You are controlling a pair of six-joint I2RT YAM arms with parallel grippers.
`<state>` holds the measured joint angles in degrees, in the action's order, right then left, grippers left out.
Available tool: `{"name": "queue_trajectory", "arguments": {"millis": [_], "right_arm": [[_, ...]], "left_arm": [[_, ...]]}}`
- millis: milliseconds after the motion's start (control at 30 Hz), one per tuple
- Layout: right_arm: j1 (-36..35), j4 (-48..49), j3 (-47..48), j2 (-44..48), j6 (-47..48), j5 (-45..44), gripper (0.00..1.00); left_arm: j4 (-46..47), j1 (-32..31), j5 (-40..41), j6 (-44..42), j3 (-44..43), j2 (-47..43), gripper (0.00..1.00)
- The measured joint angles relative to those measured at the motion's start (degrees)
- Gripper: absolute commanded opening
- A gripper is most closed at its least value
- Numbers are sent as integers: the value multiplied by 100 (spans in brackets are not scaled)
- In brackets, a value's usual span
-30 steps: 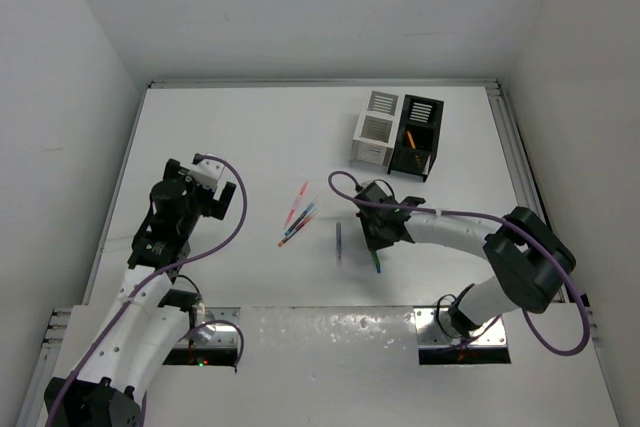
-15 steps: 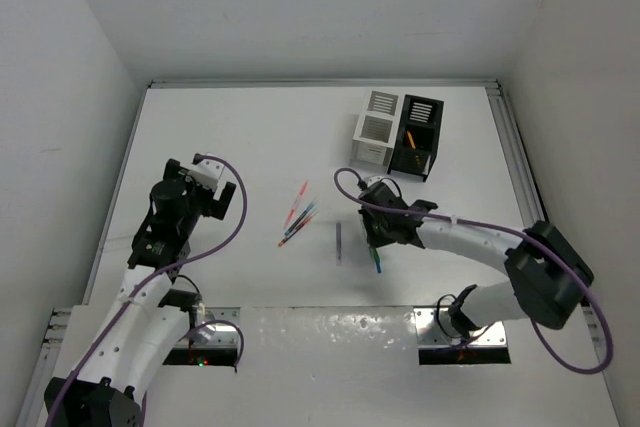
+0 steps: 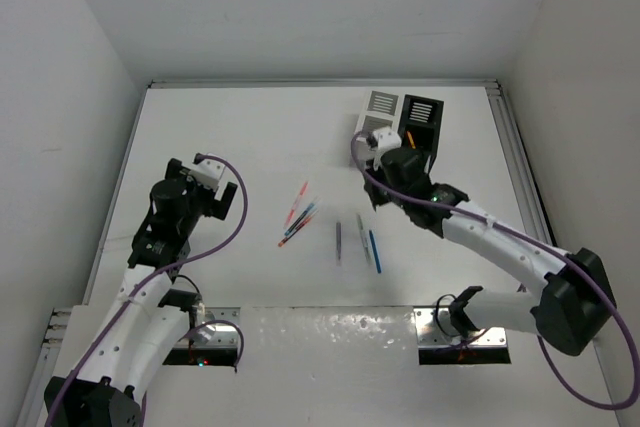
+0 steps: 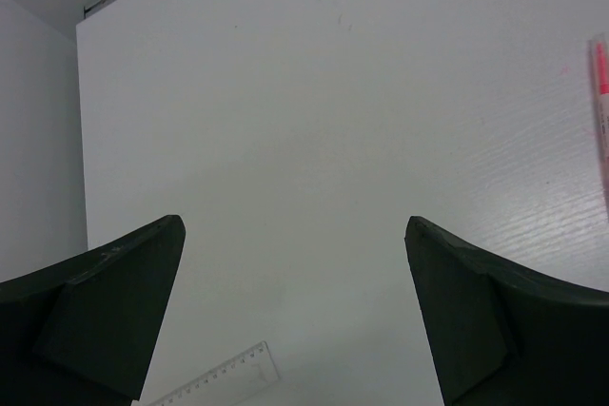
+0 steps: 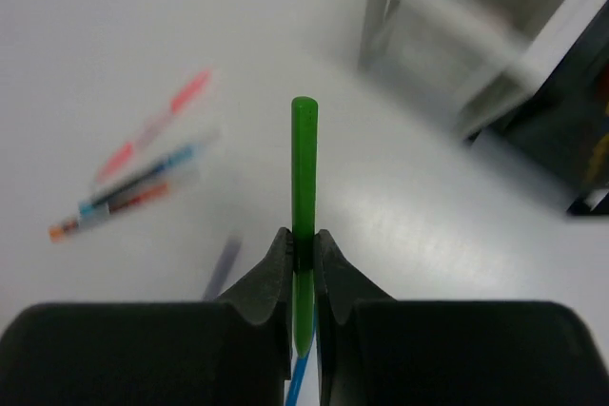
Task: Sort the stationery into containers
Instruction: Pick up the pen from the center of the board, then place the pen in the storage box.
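Over on the left, the left claw (image 4: 293, 225) is hanging above the white table (image 3: 230, 127) with its fingers spread wide and nothing between them. A clear ruler (image 4: 217, 383) is lying at the bottom of the wrist view, and a pink pen (image 4: 599, 92) is showing at that view's right edge. Toward the middle of the table, a bunch of red and blue pens (image 3: 298, 215) is lying slantwise. A purple pen (image 3: 338, 240) is lying apart to its right, followed by a grey pen (image 3: 363, 240) and a blue pen (image 3: 373, 245) side by side. Behind those, the right claw (image 5: 303, 240) is pinching a green pen (image 5: 304, 168) tight between its fingers, holding it up off the table with the pen sticking out forward past the tips. That claw is hovering just in front of the white box (image 3: 382, 103), and the black box (image 3: 422, 111) is standing right beside that box on its right.
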<state>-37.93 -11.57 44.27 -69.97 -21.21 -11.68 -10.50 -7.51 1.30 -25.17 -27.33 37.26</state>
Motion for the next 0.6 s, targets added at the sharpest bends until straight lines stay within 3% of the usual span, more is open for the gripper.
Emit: {"name": "queue_trajectory", "arguments": {"millis": [233,367,600], "right_arm": [[1377,1346,1650,-450,1340,275,0],[2083,1967,1878,-1091,1716,575,0],[2588,2332,1856,-2065,2098,881,0]], "left_arm": [[-26,0,-28,20,-90,50,100],[-74,0,-15,20,-122,55,100],[-138,13,4,22,-129,267,100]]}}
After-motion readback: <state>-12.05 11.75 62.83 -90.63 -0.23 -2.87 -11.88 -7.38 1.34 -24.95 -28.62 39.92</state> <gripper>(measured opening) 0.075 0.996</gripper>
